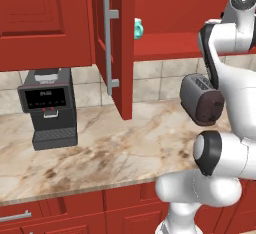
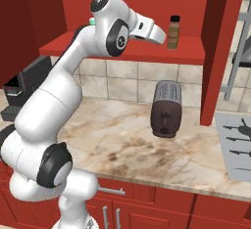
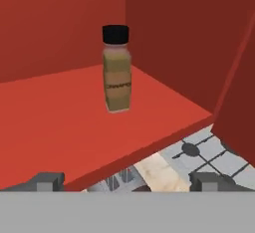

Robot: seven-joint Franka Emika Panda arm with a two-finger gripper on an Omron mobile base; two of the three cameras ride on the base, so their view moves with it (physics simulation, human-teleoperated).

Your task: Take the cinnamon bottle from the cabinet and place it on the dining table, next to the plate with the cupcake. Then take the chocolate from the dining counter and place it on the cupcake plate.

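Observation:
The cinnamon bottle point(image 3: 117, 70), slim and tan-brown with a black cap, stands upright on the red shelf point(image 3: 60, 127) of the open cabinet point(image 1: 122, 53). In the right base view the bottle point(image 2: 173, 32) sits near the shelf's right end, close to the cabinet's side wall. My gripper point(image 2: 161, 37) is raised to shelf height just left of the bottle and points at it without touching it. In the hand view the gripper point(image 3: 127, 182) is open, its fingertips point(image 3: 47, 181) wide apart at the shelf's front edge with nothing between them.
The cabinet door with a silver bar handle point(image 1: 111, 48) hangs open over the marble counter point(image 1: 100, 153). A toaster point(image 2: 165, 108) stands below the shelf and a coffee machine point(image 1: 47, 108) stands at the left. A teal object point(image 1: 138, 28) sits on the shelf. A stove point(image 2: 238, 145) lies at the right.

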